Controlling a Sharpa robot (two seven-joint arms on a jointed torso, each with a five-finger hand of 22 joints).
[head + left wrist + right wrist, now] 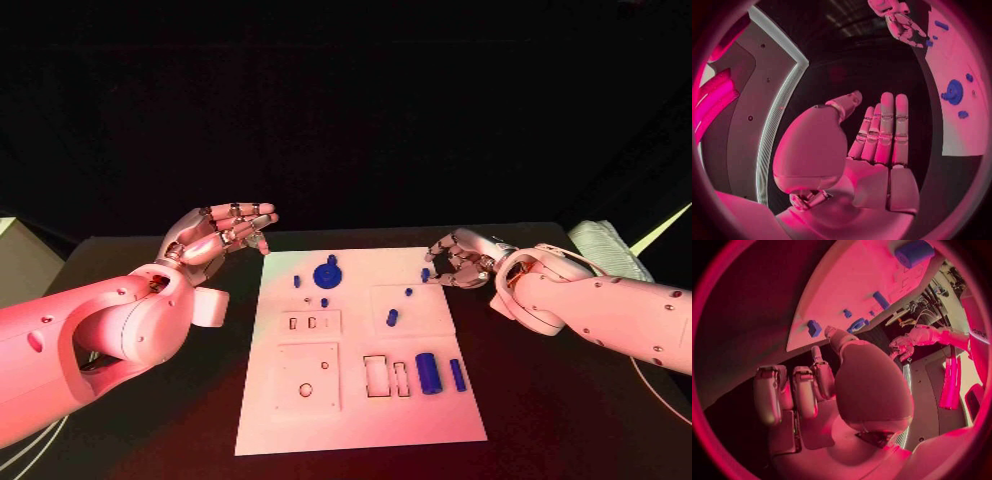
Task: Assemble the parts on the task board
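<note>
Head view shows us the task board (361,400) mid-surface, blue parts (428,372) loose on it. Our right hand (459,262), curled on nothing at its far right corner, may nudge pieces; left hand (219,234) hovers spread, empty.

head: high, looking down at task board (361,400) | wrists: close behind palms, sharing board

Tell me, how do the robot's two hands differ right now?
The left hand hovers off the task board's far left corner with fingers stretched out and apart; the right hand sits at the board's far right edge with fingers curled inward. The left is raised, palm open; the right is low by a small blue part. Both hold nothing.
</note>
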